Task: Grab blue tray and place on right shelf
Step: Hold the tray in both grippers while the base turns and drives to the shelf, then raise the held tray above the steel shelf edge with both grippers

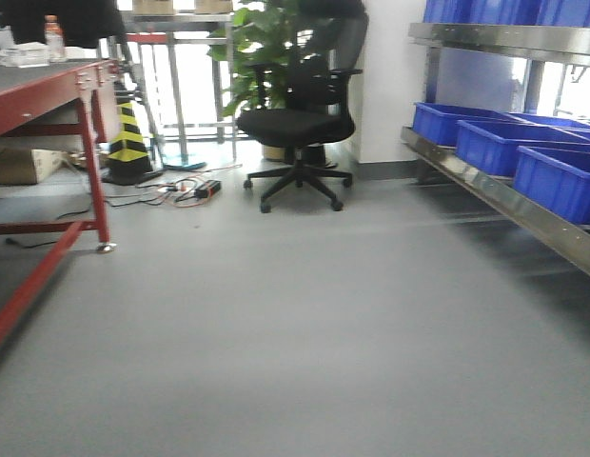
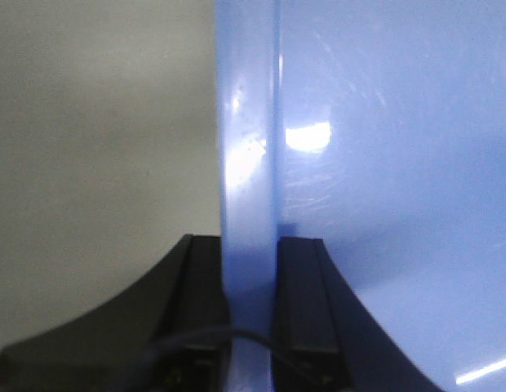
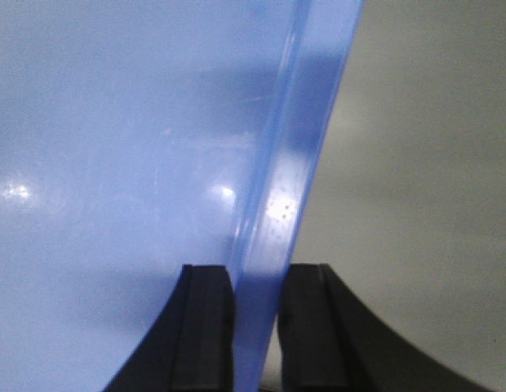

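Left gripper (image 2: 250, 314), right gripper (image 3: 257, 306) both clamp my glossy light-blue plastic tray (image 2: 383, 163). Grab done, I judge; shiny stainless-steel rack shelf (image 1: 504, 205) not yet reached.

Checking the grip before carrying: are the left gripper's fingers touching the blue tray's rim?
Touching. Left wrist view: the left gripper pinches the blue tray rim, fingers flush, no gap.

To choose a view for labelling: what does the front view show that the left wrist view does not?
Only front: the steel shelf with blue bins, a black chair, a red table. Only left wrist: the left gripper shut on the tray rim. Both: grey floor, it seems.
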Robot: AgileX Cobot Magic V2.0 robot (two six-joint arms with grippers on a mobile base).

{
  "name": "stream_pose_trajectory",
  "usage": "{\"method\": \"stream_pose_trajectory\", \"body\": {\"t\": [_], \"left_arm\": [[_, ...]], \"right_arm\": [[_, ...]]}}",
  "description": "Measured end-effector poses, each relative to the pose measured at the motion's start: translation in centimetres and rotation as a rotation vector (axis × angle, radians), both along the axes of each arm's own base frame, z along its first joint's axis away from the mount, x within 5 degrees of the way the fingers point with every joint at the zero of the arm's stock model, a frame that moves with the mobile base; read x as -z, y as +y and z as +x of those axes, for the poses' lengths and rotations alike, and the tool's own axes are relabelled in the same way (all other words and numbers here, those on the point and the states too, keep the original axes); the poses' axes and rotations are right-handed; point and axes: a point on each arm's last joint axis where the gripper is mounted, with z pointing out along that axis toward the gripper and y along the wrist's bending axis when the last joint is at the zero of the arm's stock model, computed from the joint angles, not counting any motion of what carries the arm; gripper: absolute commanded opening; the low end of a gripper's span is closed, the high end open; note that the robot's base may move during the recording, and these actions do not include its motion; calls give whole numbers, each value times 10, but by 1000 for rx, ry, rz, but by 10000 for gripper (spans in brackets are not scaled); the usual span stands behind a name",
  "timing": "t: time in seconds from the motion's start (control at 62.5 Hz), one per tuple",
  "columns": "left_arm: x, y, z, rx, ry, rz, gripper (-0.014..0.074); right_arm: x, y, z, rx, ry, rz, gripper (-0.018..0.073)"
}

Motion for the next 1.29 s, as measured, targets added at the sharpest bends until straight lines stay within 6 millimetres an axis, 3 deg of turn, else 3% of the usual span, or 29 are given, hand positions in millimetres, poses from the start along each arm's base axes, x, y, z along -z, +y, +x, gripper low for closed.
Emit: {"method": "stream_pose_trajectory", "body": {"t": [1.295], "left_arm": [[0, 0, 0, 1, 2, -1, -48]], "right_arm": [[0, 0, 0, 0, 0, 0, 57]]}}
